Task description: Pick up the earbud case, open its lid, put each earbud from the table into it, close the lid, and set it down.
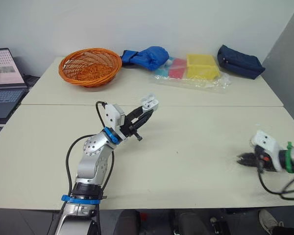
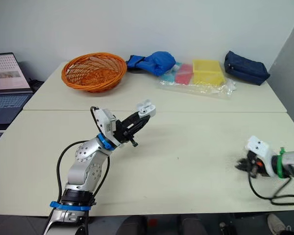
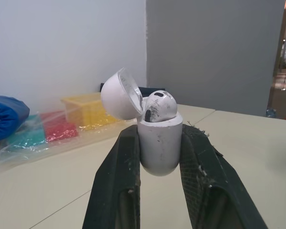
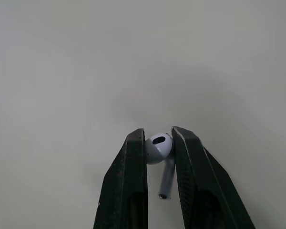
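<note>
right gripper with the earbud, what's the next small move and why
Probably lift the right gripper and carry the second earbud toward the earbud case: the left gripper holds it up with the lid open and the seated earbud inside.

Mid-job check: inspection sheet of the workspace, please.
Surface: two cream tables butted together.
Job's things: white earbud case, lid open, one white earbud inside; second earbud, gripped.
Clutter: orange woven basket, blue cloth bundle, clear bag of coloured boxes, navy pouch, far table.
Grippers: left gripper shut on case, raised; right gripper shut on second earbud.
Cables: black cables off both arms.
Surroundings: laptop at left, white wall, grey partition.
</note>
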`<action>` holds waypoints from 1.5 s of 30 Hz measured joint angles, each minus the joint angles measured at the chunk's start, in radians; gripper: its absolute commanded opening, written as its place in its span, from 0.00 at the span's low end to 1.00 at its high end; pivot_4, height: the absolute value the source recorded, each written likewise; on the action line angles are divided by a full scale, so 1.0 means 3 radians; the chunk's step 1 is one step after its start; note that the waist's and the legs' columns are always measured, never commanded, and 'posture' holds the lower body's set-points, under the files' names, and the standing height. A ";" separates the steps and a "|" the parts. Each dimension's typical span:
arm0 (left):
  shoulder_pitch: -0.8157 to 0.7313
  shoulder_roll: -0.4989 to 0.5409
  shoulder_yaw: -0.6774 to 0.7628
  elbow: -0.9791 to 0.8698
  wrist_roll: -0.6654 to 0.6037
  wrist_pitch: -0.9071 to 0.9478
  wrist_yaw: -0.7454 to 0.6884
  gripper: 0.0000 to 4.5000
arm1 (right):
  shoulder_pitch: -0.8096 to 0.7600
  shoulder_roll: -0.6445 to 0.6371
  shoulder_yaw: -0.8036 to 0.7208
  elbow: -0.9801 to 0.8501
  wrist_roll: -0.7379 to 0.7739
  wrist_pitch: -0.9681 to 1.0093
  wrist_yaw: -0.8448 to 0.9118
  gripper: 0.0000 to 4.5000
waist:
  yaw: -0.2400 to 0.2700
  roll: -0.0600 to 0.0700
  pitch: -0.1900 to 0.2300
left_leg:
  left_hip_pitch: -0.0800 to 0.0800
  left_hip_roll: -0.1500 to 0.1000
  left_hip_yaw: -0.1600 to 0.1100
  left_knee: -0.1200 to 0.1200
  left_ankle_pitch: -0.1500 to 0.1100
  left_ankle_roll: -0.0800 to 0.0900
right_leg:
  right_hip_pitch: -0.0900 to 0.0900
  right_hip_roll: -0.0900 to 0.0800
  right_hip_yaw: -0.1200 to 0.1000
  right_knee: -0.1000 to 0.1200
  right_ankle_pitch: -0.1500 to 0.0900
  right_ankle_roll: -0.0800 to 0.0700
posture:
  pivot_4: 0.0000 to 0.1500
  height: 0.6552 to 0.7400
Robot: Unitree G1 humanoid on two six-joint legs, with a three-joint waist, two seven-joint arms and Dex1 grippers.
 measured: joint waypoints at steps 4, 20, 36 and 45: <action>0.0007 -0.0009 -0.0013 -0.0001 0.0001 0.0000 0.0004 0.17 | 0.0118 -0.0269 0.0069 0.0325 -0.0263 -0.0457 0.0221 0.09 | -0.0007 0.0000 0.0000 | 0.0002 -0.0001 0.0003 0.0000 0.0000 0.0000 | 0.0000 0.0000 0.0003 0.0001 0.0000 0.0000 | 1.00 1.00; 0.0175 -0.0003 -0.0018 -0.0161 0.0000 0.0034 0.0043 0.17 | -0.0276 -0.0113 0.0159 0.1443 -0.0714 -0.1251 0.0193 0.17 | -0.0001 -0.0008 0.0001 | 0.0022 -0.0002 0.0001 0.0001 0.0000 0.0000 | 0.0023 -0.0002 0.0001 -0.0002 0.0000 -0.0001 | 1.00 1.00; 0.0191 -0.0007 -0.0020 -0.0241 -0.0003 0.0101 0.0081 0.17 | -0.0113 -0.0146 0.0025 0.1465 -0.0719 -0.1277 0.0242 0.44 | 0.0019 -0.0008 0.0000 | 0.0026 -0.0002 -0.0002 -0.0003 0.0000 -0.0001 | 0.0027 -0.0002 -0.0002 -0.0001 -0.0003 -0.0005 | 1.00 1.00; 0.0208 -0.0013 -0.0022 -0.0241 -0.0002 0.0102 0.0083 0.17 | -0.0167 -0.0130 0.0039 0.1568 -0.0734 -0.1319 0.0261 0.44 | 0.0022 -0.0009 0.0000 | 0.0026 -0.0003 0.0000 -0.0001 0.0000 -0.0001 | 0.0027 -0.0003 0.0000 -0.0002 -0.0003 -0.0005 | 1.00 1.00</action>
